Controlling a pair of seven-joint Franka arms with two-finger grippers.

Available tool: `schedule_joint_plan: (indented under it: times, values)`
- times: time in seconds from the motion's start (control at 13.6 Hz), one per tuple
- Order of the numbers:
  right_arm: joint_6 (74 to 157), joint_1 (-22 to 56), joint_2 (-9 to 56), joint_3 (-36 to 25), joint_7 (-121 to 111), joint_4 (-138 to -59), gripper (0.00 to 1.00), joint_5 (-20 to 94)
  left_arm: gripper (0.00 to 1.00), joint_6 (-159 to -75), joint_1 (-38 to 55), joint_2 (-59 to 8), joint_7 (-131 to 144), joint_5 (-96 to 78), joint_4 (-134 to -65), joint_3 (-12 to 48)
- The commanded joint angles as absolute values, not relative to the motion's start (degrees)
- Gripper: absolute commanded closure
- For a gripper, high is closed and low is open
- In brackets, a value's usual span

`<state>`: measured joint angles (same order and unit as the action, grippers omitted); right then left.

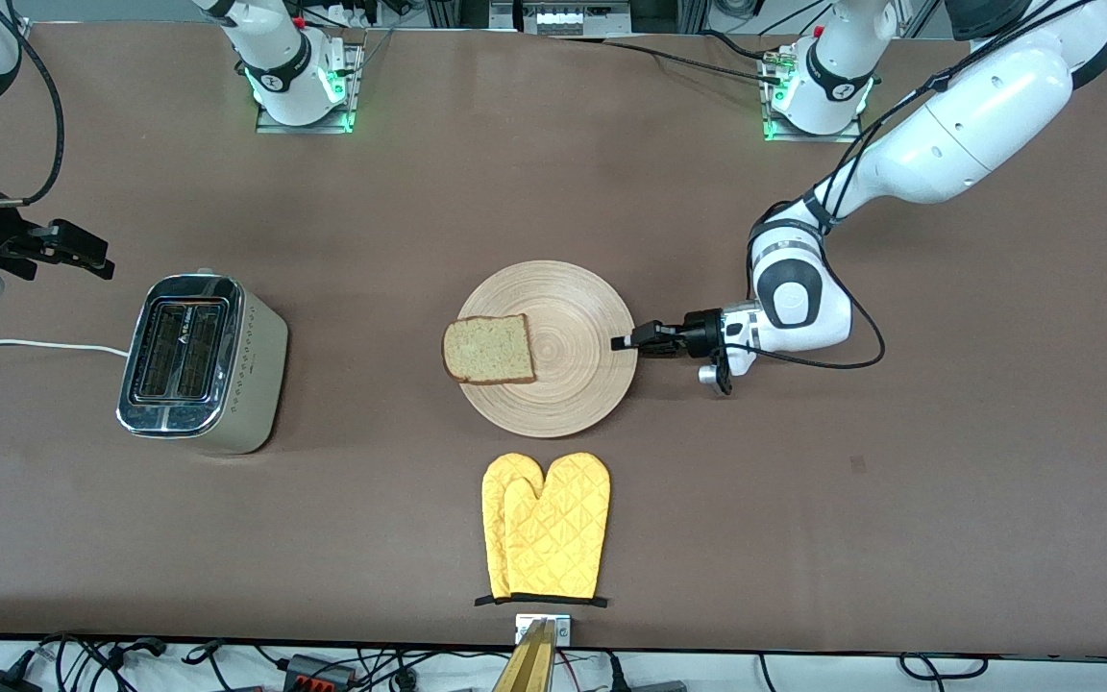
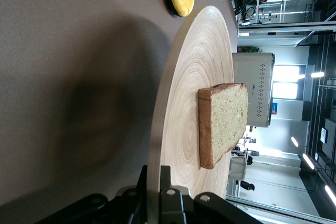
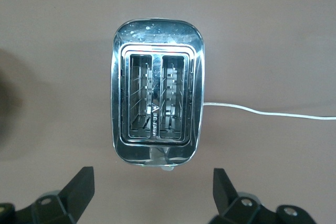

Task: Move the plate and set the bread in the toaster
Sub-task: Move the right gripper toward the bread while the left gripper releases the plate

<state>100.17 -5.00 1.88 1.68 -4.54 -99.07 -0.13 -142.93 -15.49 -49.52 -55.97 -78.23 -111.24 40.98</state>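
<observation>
The plate (image 1: pixel 553 351) is held level just above the middle of the counter (image 1: pixel 899 500), and the bread (image 1: pixel 488 349) rests on it at the rim toward the right arm's end, one edge just overhanging. The left claw (image 1: pixel 623 342) reaches in low and level from the left arm's end, its fingers together, clamped on the plate's rim; the left wrist view shows the wooden edge running straight in between them. The toaster (image 1: pixel 200 363) stands well apart from the plate toward the right arm's end, its two slots bare and its white cord (image 1: pixel 30 344) trailing off the counter's edge. The right claw (image 1: pixel 83 252) hangs in the air near the toaster, fingers spread wide and holding nothing.

The step in hand looks like moving the plate. The next move probably calls for setting it down level and letting go, so the slice does not slip off, before the waiting right arm can pick it.

A pair of yellow oven mitts (image 1: pixel 544 529) lies nearer the camera than the plate. No brand or lettering is readable anywhere.
</observation>
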Motion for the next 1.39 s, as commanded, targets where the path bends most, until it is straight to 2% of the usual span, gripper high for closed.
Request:
schedule_joint_plan:
  times: [0.0, 0.29, 0.51, 0.59, 0.66, 1.1, 1.32]
  values:
    - [100.2, -4.2, 2.0, 2.2, -4.1, -99.8, 0.0, -0.5, 0.94, -142.3, -13.9, -49.0, -58.5, -80.6, -111.1, 39.7]
    - [101.0, 1.6, 5.5, 2.2, 5.4, -99.8, 0.0, -0.5, 0.93, -142.3, -12.3, -49.0, -59.4, -80.6, -110.4, 38.1]
    - [103.4, 6.3, 8.3, 2.2, 6.2, -99.7, 0.0, -0.4, 0.46, -142.3, -11.8, -49.0, -59.3, -80.7, -110.4, 37.4]
    - [104.1, 7.6, 9.0, 2.2, 6.2, -99.7, 0.0, -0.4, 0.17, -142.3, -11.9, -48.9, -59.3, -80.7, -110.4, 37.4]
    - [104.7, 8.7, 9.7, 2.2, 6.2, -99.4, 0.0, -0.4, 0.0, -142.3, -12.3, -48.6, -59.4, -80.7, -110.4, 37.4]
    - [110.2, 14.4, 14.1, 2.2, 6.2, -99.1, 0.0, 0.1, 0.0, -141.1, -17.2, -45.4, -59.2, -79.5, -110.9, 37.5]
    - [112.9, 17.0, 17.5, 2.2, 6.2, -98.4, 0.0, 0.4, 0.0, -135.7, -22.1, -45.5, -59.2, -68.2, -110.2, 37.4]
